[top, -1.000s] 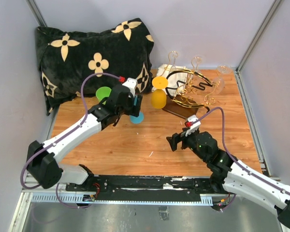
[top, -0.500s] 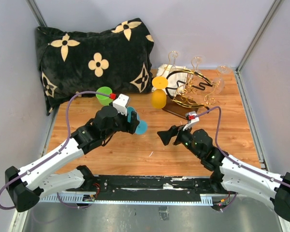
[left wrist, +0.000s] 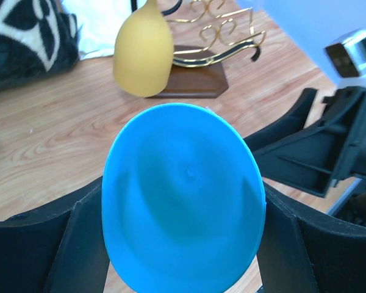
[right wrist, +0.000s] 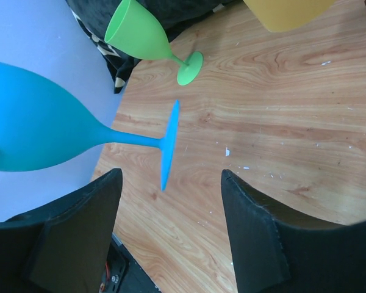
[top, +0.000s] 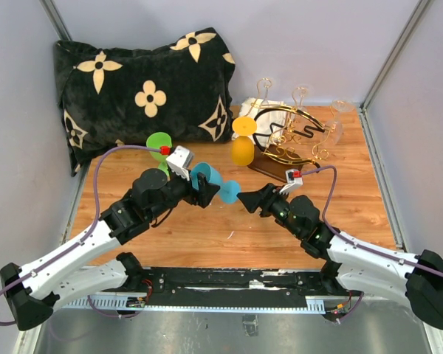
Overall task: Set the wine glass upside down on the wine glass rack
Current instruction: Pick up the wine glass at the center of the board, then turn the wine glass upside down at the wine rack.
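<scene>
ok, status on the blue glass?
Left gripper shut on blue glass bowl, glass sideways. Right gripper open, lined up on its foot, no contact. Yellow glass hangs on rack. Nothing between them.

Bright, even light; soft shadows

Before you, by material:
- Blue wine glass: smooth, matt, plastic-looking.
- Green wine glass and yellow wine glass: the same matt finish.
- Wine glass rack: glossy gold metal wire.
- Base: dark smooth wood.
- Worktop: pale grained wood.
- Pillow: black plush cloth.
- Right fingers: matt black plastic.
</scene>
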### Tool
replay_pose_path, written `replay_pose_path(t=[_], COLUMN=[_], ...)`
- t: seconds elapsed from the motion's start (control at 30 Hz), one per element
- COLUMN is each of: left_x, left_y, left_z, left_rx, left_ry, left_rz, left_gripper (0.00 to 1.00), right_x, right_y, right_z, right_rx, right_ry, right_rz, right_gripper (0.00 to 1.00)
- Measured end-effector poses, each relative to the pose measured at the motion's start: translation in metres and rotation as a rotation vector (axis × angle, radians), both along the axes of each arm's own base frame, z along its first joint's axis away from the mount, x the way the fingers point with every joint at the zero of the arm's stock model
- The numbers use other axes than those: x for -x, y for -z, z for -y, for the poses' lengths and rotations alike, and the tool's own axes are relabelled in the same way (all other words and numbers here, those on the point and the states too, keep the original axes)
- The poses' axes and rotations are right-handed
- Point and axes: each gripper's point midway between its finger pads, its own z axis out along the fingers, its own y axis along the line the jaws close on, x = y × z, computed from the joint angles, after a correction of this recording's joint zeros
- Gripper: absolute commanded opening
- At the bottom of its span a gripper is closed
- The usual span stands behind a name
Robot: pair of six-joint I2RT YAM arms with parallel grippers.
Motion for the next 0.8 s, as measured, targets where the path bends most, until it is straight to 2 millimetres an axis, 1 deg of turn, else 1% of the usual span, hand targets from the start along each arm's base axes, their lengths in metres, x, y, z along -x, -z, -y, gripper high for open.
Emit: replay_pose_path(t=[0.17,0.27,0.47,0.63,0.8], left_x=[0.005,0.007,0.011,0.014,0.016], left_y=[-0.018,-0.021,-0.015,-0.012,-0.012], left_z=[0.007,0.010,0.015,0.017,0.015], left_rx=[0.069,0.091,0.104,0.113,0.128], left_ry=[0.036,0.052,0.078,0.089,0.089], left_rz=[0.028,0.031,0.018,0.007,0.011], left_gripper=[0.74,0.74,0.73,0.73,0.73], right_x=[-0.002,-0.003,-0.005,-0.006,-0.006], right_y=[-0.001,0.000,0.000,-0.001,-0.003], right_z=[-0.003,-0.006,-0.011,-0.014,-0.015], right_rx=[-0.033,-0.047,-0.068,-0.084,-0.097], right_ry=[0.006,0.006,0.000,-0.002,-0.008], right_rz=[-0.019,-0.025,-0.033,-0.034,-0.029], right_gripper=[0.54,0.48,0.38,0.28,0.23])
